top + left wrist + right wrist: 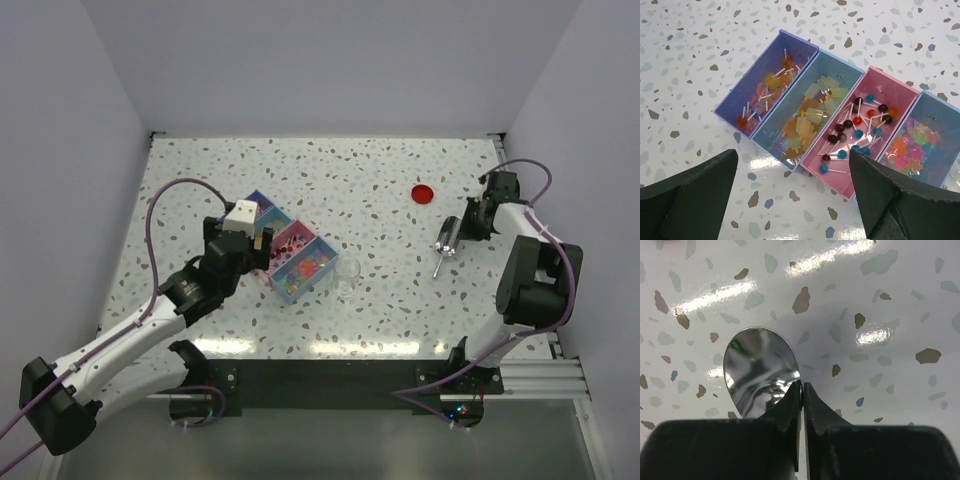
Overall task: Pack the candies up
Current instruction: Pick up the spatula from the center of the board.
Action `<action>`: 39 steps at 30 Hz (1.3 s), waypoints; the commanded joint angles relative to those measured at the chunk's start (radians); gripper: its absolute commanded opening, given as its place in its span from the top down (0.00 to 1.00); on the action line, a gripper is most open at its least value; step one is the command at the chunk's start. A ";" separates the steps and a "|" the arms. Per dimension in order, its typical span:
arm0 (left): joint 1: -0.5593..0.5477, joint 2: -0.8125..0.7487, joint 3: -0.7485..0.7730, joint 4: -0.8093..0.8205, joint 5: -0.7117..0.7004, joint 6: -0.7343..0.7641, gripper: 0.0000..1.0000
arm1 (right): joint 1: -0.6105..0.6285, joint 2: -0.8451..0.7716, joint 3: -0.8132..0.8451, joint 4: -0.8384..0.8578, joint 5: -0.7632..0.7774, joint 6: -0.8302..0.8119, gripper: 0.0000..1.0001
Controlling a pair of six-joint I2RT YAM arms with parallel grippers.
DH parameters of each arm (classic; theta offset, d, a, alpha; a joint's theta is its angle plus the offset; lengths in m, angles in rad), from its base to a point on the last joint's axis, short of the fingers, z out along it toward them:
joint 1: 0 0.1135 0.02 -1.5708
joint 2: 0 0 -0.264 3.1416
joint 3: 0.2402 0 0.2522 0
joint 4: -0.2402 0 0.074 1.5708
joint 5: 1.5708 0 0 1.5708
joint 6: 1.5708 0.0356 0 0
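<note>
Right gripper (802,385) fills the bottom of its wrist view: two black matte wedge fingers (830,415) pressed together, only a hairline dark slit between them. Tips meet the rim of a spoon (757,372), polished metal with an oval bowl and mirror reflections. Can't tell if the rim is actually pinched or just touched. Under it is the table (865,290), glossy white terrazzo with brown, grey and blue flecks and glare streaks.

Left gripper (792,160) is spread wide, with blunt black fingers (700,200) at the two lower corners, holding nothing and touching nothing, hovering over the trays.

Four rectangular plastic trays sit side by side on a diagonal, walls touching:
- purple tray (755,75): translucent orange, yellow and pink pieces on white sticks.
- teal tray (840,62): pale yellow, green and orange ice-lolly shapes.
- pink tray (895,90): small round balls on sticks, dark brown, red and blue.
- blue tray (940,107): glossy translucent stars, pink, orange and purple, partly cut off at the frame edge.

All the candies (850,127) are in these trays.

Top view: clear cup (348,270), round and transparent, just beside the end tray. Red lid (424,193), a flat disc, lies alone on the table further back, near the right arm.
</note>
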 commanded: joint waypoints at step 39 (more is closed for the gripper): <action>-0.369 0.580 0.530 0.335 0.536 0.277 0.18 | 0.427 -0.554 0.120 -0.405 0.185 0.822 1.00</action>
